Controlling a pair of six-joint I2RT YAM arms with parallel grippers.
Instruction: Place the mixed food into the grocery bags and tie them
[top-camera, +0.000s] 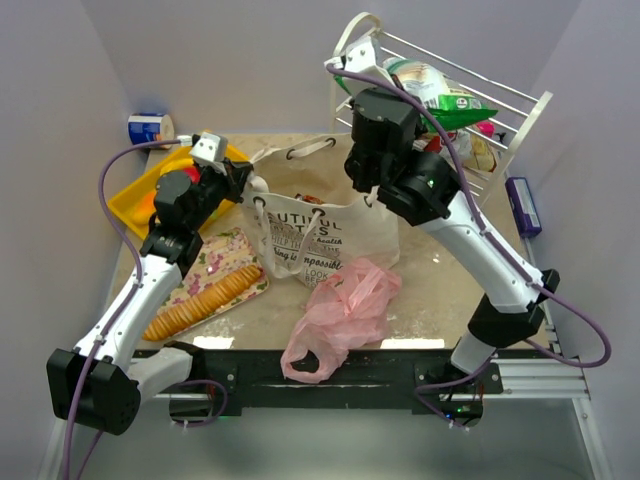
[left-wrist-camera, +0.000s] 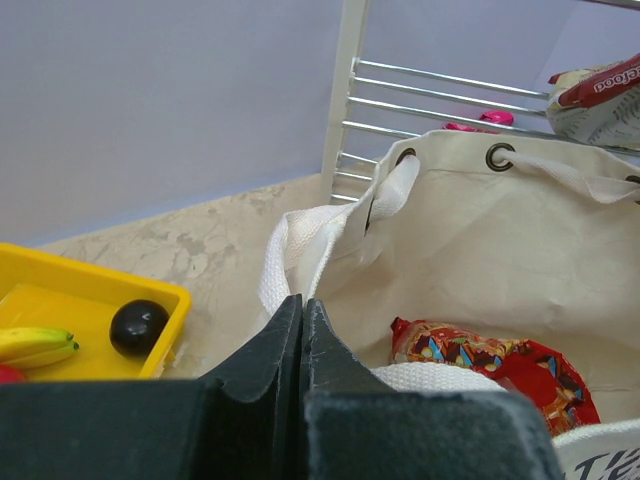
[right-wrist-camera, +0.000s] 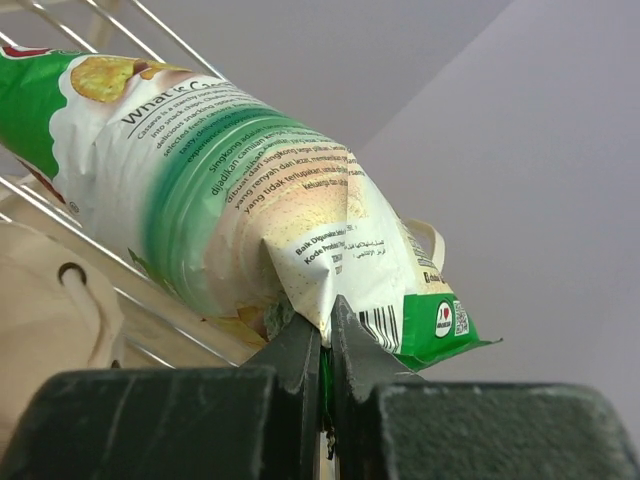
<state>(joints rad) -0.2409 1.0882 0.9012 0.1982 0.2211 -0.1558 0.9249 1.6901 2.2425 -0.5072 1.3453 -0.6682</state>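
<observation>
The cream canvas tote (top-camera: 330, 228) stands mid-table, its mouth held up at the left rim. My left gripper (top-camera: 243, 183) (left-wrist-camera: 302, 305) is shut on the tote's white strap (left-wrist-camera: 290, 245). A red cookie packet (left-wrist-camera: 490, 365) lies inside the tote. My right gripper (top-camera: 390, 88) (right-wrist-camera: 327, 315) is raised at the white wire rack (top-camera: 500, 110) and is shut on a fold in the body of the green-and-white chip packet (top-camera: 440, 92) (right-wrist-camera: 230, 190), which it is lifting off the rack wires. The pink plastic bag (top-camera: 342, 312) lies crumpled near the front edge. A banana (left-wrist-camera: 35, 343) and a dark round fruit (left-wrist-camera: 138, 326) sit in the yellow tray (left-wrist-camera: 172, 300).
The yellow tray (top-camera: 135, 200) is at the back left, with a blue-and-white can (top-camera: 150, 128) behind it. A long cracker sleeve (top-camera: 205, 298) lies on a floral mat at front left. More packets fill the rack (top-camera: 482, 145). A purple box (top-camera: 523, 205) sits at the right edge.
</observation>
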